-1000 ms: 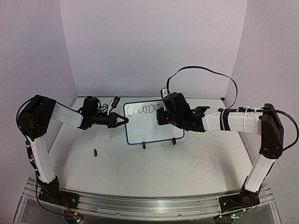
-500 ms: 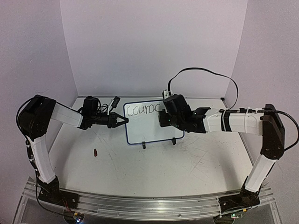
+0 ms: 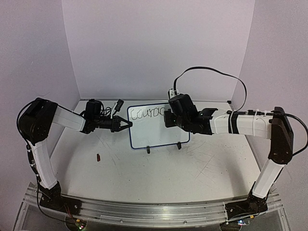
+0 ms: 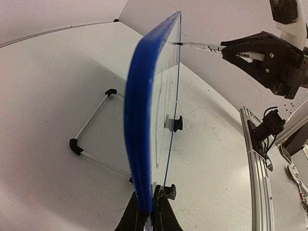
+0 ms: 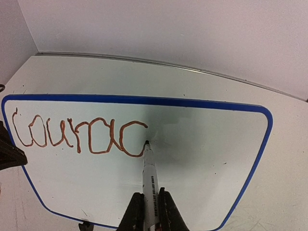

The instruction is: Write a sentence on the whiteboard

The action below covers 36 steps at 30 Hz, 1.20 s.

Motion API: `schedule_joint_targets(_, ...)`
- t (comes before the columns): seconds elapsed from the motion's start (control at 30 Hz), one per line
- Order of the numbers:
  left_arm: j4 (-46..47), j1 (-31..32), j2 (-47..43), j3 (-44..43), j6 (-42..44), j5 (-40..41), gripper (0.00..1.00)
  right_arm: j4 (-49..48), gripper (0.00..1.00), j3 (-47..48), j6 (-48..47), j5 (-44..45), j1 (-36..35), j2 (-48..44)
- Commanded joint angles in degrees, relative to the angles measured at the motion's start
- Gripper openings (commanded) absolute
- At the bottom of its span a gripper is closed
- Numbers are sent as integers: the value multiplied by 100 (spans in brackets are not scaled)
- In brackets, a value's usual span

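Nearby, brown bit (image 3: pixel 98 156) left of whiteboard (image 3: pixel 156 132)

The top view looks down from behind; left wrist sees the whiteboard (image 3: pixel 156 131) edge-on, right wrist face-on, close.

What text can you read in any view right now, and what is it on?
"Courac": the sentence, handwritten along the upper left of the whiteboard. It ends at the tip of the marker held in the right gripper, and the last letter looks unfinished.
Small dark print on the marker barrel: too small to read.
No other readable text, label or number in any view.
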<state>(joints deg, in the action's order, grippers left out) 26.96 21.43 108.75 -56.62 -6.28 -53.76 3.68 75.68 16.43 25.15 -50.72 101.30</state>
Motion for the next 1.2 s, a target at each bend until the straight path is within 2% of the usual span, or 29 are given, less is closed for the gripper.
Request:
schedule_joint_targets(0.0,-175,-46,-99,-103,277,752,0,-131,0,307,-116,207,74,54)
schedule_joint_targets(0.33,-174,-45,-100,-95,286,761,0,-165,0,427,-155,86,115,162)
schedule_joint_targets(1.17,-191,-48,-100,-103,286,768,0,24,0,-223,368,-180,-67,-101)
